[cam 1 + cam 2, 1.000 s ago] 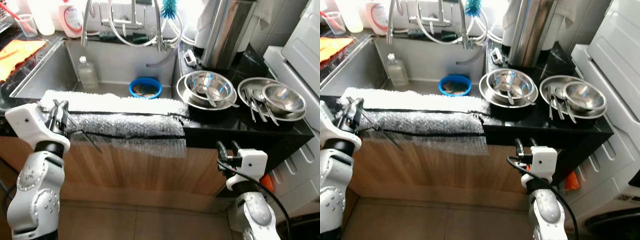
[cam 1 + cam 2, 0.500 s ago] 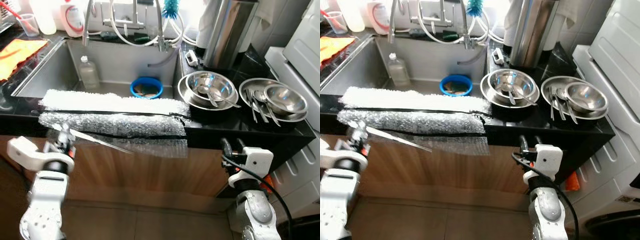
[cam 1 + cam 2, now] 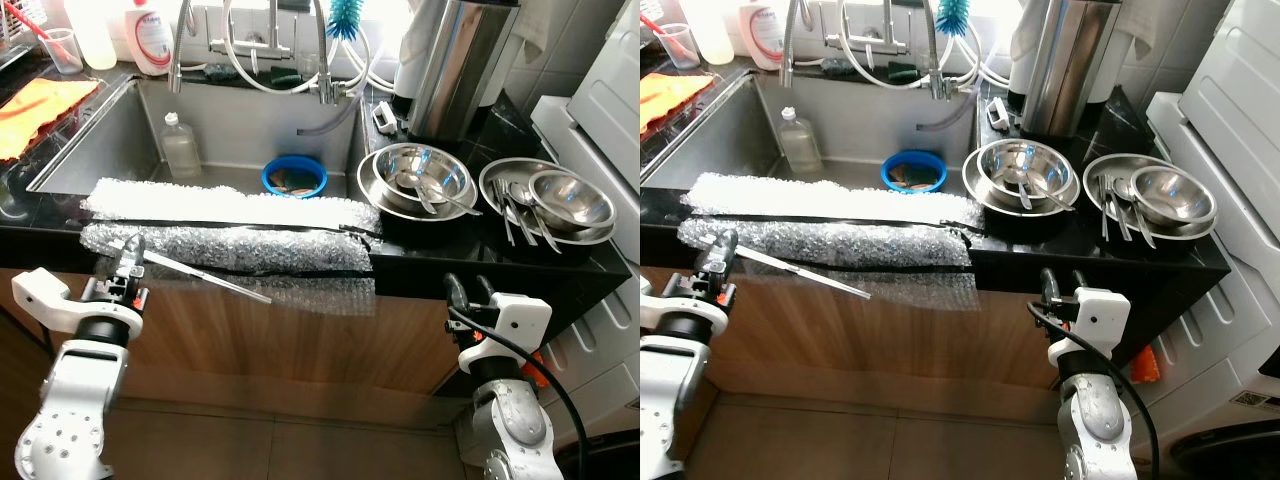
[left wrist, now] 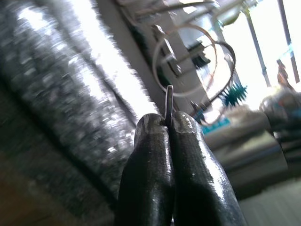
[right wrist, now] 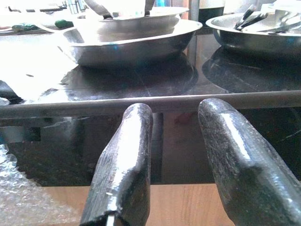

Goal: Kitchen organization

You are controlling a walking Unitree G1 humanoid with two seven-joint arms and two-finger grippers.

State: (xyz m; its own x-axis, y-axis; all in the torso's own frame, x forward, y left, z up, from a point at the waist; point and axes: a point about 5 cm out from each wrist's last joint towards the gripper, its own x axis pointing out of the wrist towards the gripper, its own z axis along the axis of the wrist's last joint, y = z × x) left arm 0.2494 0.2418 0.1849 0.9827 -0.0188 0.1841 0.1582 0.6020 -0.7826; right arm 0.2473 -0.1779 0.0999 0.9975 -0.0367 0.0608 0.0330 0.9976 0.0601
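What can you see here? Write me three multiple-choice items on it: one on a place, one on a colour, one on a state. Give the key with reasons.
1. Where does the blue bowl stand?
A. On the black counter
B. In the sink
C. On the floor

2. What colour is the cloth beside the sink, on the robot's left?
A. Orange
B. Green
C. Purple

3. How is the left gripper?
A. Open and empty
B. Shut on a bottle
C. Shut on a thin metal utensil

Key:
1 B, the bowl sits on the sink's floor below the taps.
2 A, the cloth is bright orange.
3 C, the left wrist view shows the fingers pressed together on a thin metal edge, and the utensil sticks out in front of the bubble wrap.
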